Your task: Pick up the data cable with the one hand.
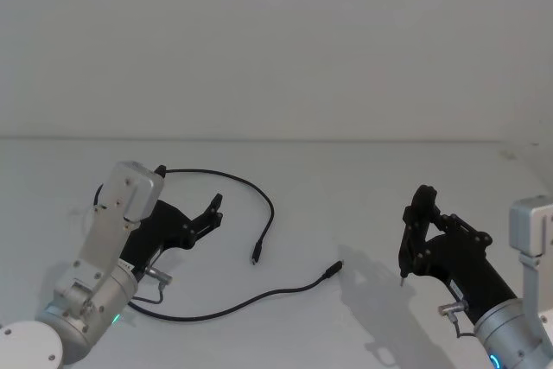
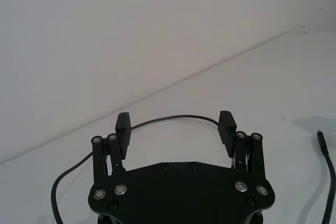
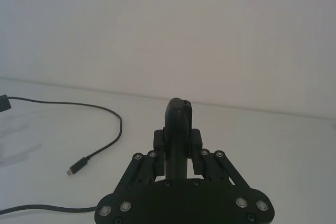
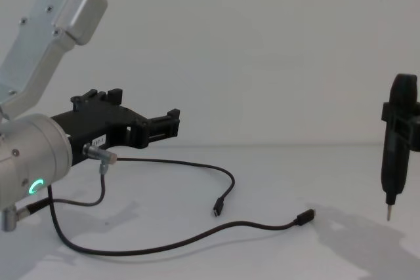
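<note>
The small white label (image 4: 97, 141) on my blocky black left end effector (image 4: 172, 122) is too small to read. The left wrist view shows its jaws spread wide and empty; the chest view shows it held level above the long thin black data cable (image 4: 233, 181) looping on the white surface (image 4: 275, 257). My right end effector (image 3: 178, 142) clamps a slim black pen-shaped tool (image 3: 178, 113), tip down.

My left gripper (image 1: 213, 210): black, two jaws, silver screws (image 2: 121, 189), white label (image 4: 97, 141); silver cylinder (image 4: 33, 155), green ring light (image 4: 34, 187), grey wire (image 4: 102, 188). My right gripper (image 3: 177, 141): black, same linkage, blue ring light (image 1: 494, 360).
</note>
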